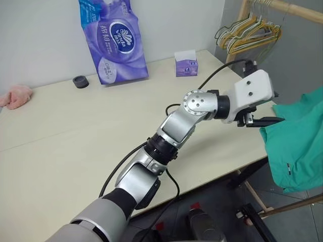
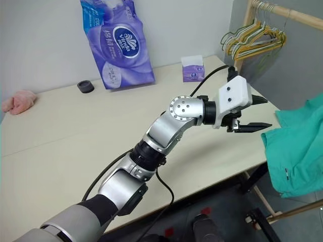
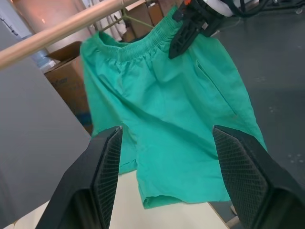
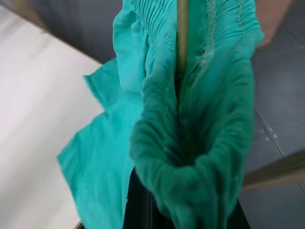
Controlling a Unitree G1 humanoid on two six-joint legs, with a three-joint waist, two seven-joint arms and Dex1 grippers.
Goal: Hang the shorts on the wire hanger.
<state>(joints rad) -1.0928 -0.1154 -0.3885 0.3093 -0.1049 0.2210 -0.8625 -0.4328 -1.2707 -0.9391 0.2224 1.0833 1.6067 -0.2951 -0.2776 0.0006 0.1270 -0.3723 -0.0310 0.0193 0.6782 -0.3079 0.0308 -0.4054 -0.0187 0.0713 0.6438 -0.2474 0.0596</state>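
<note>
The left claw reaches level past the far right edge of the bench, its two black fingers spread apart with nothing between them. Just beyond its fingertips, off the bench edge, hangs the one pair of teal-green shorts, lifted in the air with its legs drooping toward the floor. In the left wrist view the shorts hang spread out straight ahead of the two open fingers, waistband uppermost.

The right claw grips the gathered waistband at its upper edge; its fingers are pressed together on the fabric, pinching the shorts. In the right wrist view the bunched elastic waistband wraps the claw's tips, and one thin olive-grey wire, apparently part of the wire hanger, runs up through the folds just ahead of the pinch. How much of the hanger sits inside the shorts cannot be told.

Beyond and above the left claw a wooden rail carries a bunch of yellow and green hangers; their number cannot be counted. Well behind the left claw, on the bench, stand one purple tissue pack, one small tissue box, one dark round object and one pink cloth.
</note>
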